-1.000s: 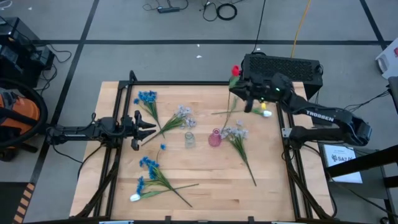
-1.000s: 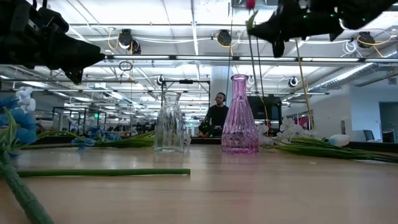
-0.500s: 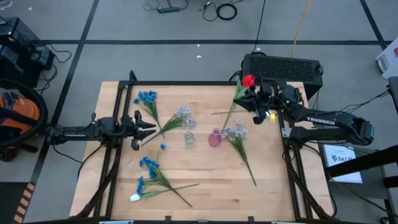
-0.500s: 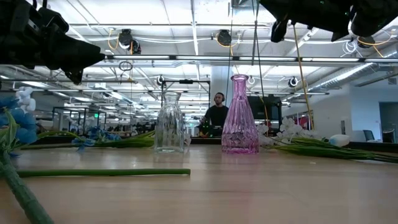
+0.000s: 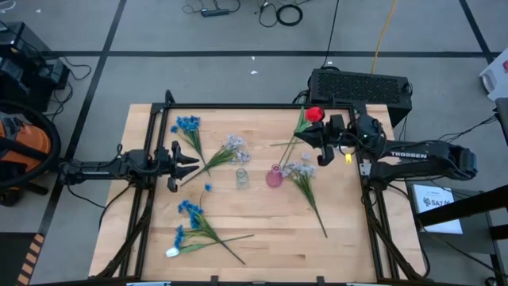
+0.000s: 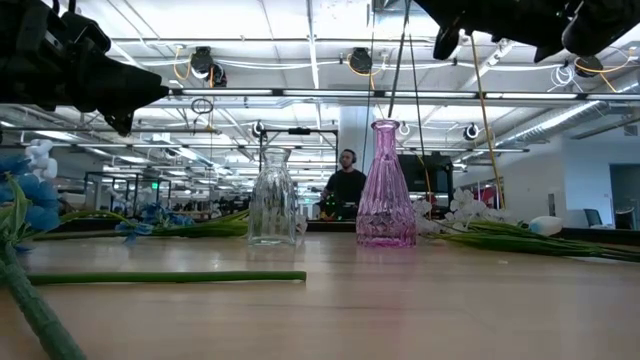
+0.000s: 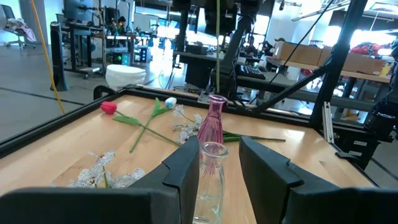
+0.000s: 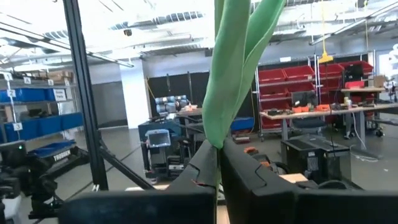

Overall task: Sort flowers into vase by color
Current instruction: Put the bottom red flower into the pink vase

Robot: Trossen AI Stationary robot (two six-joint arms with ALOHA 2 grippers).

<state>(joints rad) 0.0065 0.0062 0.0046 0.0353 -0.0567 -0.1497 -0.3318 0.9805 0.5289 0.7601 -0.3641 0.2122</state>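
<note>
My right gripper (image 5: 309,149) is shut on a red tulip, whose red bud (image 5: 314,114) is on top. The tulip's green stem (image 6: 398,60) hangs down to the mouth of the pink vase (image 6: 386,185). I cannot tell whether its end is inside. A clear vase (image 5: 241,179) stands left of the pink vase (image 5: 274,176). Blue sprays (image 5: 188,125), lavender-white sprays (image 5: 232,145) and more blue sprays (image 5: 190,214) lie flat on the table. My left gripper (image 5: 190,161) waits open at the left edge. My right gripper pinches the tulip's stem and leaf (image 8: 214,134) between its two fingers. The fingers come about level from the table's right and lie across the stem. The tulip hangs nearly upright and clear of the table, bud above the fingers and long stem below.
Another red tulip (image 7: 109,107) and a white bud (image 7: 169,101) lie with crossed stems at the far right. A lavender-white spray (image 5: 300,168) lies right of the pink vase. A white bud (image 5: 171,252) lies near the front left corner. A black box (image 5: 361,86) stands beyond the far edge.
My right gripper has swung toward the near edge and the pink vase with the red tulip, tipping its fingers upward. The bud has gone out of the top of the low view. The stem's lower end has swung left to the vase's mouth.
</note>
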